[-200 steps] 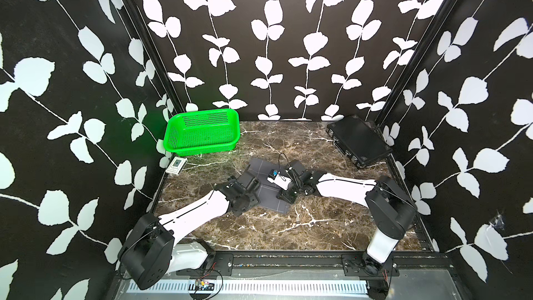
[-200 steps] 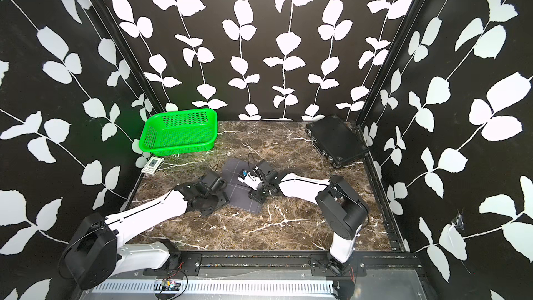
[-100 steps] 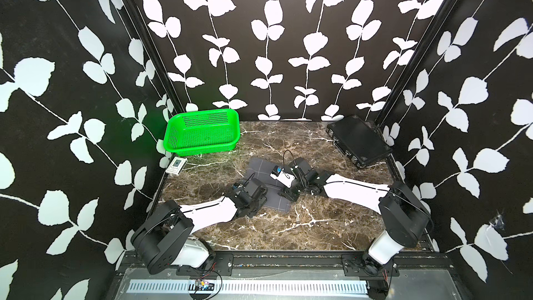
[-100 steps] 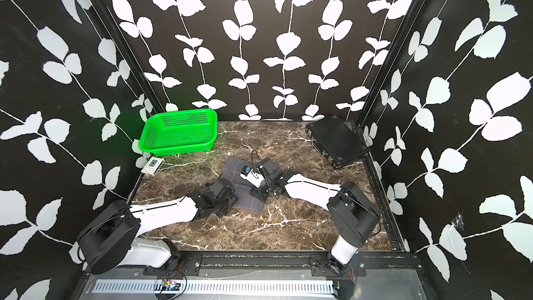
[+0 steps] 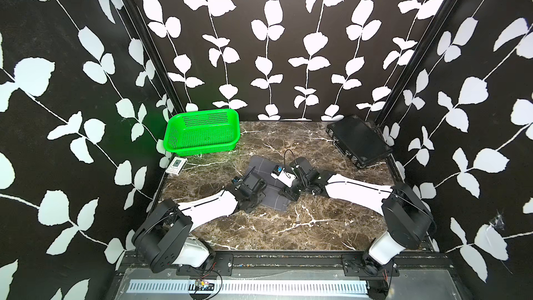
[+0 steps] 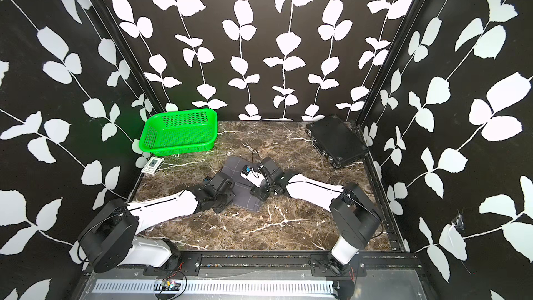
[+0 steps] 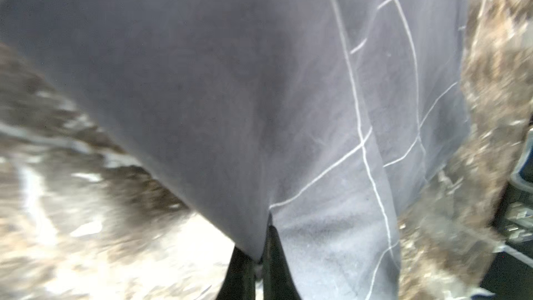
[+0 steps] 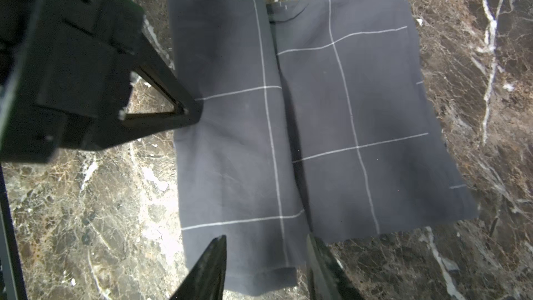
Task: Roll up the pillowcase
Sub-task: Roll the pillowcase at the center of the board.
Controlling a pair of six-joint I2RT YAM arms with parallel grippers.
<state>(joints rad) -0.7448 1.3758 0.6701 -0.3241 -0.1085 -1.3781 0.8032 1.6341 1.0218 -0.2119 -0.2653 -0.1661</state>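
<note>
In both top views one brown, white-veined marble table (image 5: 288, 226) carries one dark charcoal-grey soft cloth pillowcase with a thin white grid (image 5: 272, 197) near its middle. One green perforated plastic basket (image 5: 199, 147) sits at the far corner on the left arm's side, one flat rigid black case (image 5: 357, 139) sits at the opposite far corner, and one small white device with a little screen (image 5: 176, 164) lies just in front of the basket. Two white-and-black arms reach in from the near edge, and the left gripper (image 5: 256, 197) and the right gripper (image 5: 287, 193) meet at the pillowcase, one on each side of it — from this height their jaws are too small to read. In the left wrist view the left gripper (image 7: 259, 258) has its two black fingers (image 7: 239, 269) pressed together on a raised fold of the cloth, which fills most of the blurred picture with marble on either side. In the right wrist view the right gripper (image 8: 265, 269) stands spread, its two pointed fingers (image 8: 210, 266) apart on either side of one end of a doubled-over strip; whether they touch it I cannot tell. Here the pillowcase (image 8: 346, 111) shows two parts side by side — one thicker folded or rolled strip and one flat panel — parted by one crease, and the tip of the left gripper (image 8: 189, 111) meets the strip's outer edge about halfway along.
</note>
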